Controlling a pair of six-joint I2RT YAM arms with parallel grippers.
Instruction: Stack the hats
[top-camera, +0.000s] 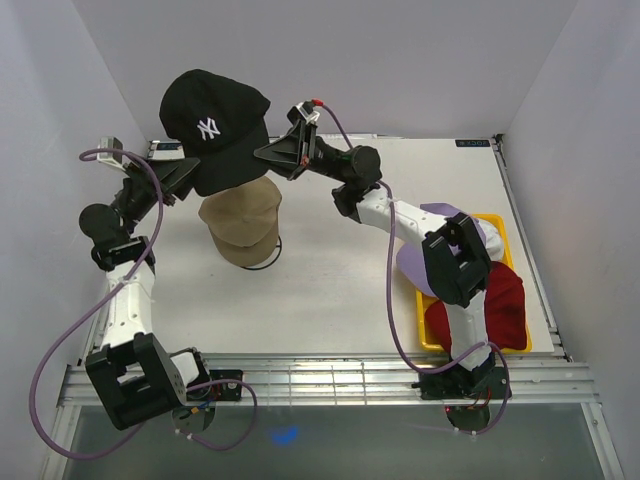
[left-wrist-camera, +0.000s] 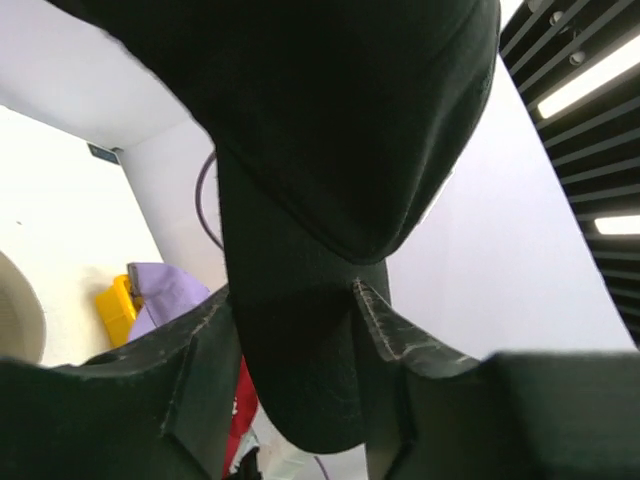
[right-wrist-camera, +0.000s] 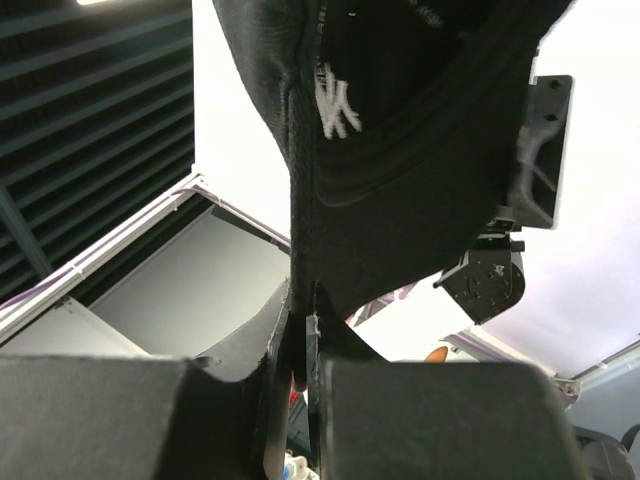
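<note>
The yellow tray sits at the right side of the desk, toward the near edge. Three caps are in it, one of them white, at the far right. The dark red cap fills its near half. The lavender cap lies across its far half and spills over the left rim onto the desk. The right arm passes over these two, so part of the tray's inside is hidden.

The tan cap rests on the desk left of centre, crown up, well apart from the tray.

The black cap, with its white NY logo, is held in the air just above and a little to the far left of the tan cap, between the two hands. Its lower edge overlaps the tan cap's crown in the top view, but I cannot tell whether they touch.

The left hand comes in from the left. Its fingers are set fairly wide, with the curved brim between them; they are still closing and do not grip it yet. The right hand comes in from the right, its fingers pinched almost together on a thin edge of the same cap.
</note>
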